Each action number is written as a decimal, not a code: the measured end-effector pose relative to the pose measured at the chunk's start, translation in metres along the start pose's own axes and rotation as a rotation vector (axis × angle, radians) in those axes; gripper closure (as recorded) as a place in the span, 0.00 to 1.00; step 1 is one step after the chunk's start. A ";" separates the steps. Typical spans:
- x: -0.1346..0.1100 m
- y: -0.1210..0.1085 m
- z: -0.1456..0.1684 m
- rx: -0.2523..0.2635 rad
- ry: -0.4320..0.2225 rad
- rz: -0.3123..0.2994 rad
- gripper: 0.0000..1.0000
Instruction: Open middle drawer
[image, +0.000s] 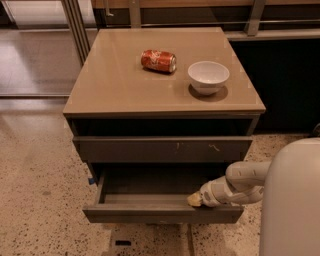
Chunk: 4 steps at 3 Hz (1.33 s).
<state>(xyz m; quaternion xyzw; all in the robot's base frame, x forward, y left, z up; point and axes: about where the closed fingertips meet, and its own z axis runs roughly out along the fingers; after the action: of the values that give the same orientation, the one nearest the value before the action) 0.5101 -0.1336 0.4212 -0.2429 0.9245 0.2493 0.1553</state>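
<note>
The middle drawer (150, 214) is a dark grey-brown drawer with a flat front and a small blue tab (90, 180) at its left end. It stands pulled out from the cabinet and its grey interior (150, 187) shows. My gripper (195, 200) reaches in from the right on a white arm (240, 182). Its yellowish tip rests at the top rim of the drawer's front, right of the middle. Above the open drawer sits a wider closed front with white scratch marks (162, 149).
A red soda can (158, 60) lies on its side on the tan cabinet top (110, 85), with a white bowl (208, 76) to its right. My white body (292, 200) fills the lower right. Speckled floor (35, 190) lies to the left, and metal posts (75, 25) stand at the back.
</note>
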 end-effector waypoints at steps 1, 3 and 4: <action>0.000 0.001 -0.002 -0.002 0.000 0.001 1.00; 0.017 0.009 -0.002 -0.038 -0.016 0.033 1.00; 0.037 0.019 0.001 -0.069 -0.047 0.061 1.00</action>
<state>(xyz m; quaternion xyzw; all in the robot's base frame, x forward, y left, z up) 0.4693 -0.1327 0.4128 -0.2139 0.9184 0.2915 0.1610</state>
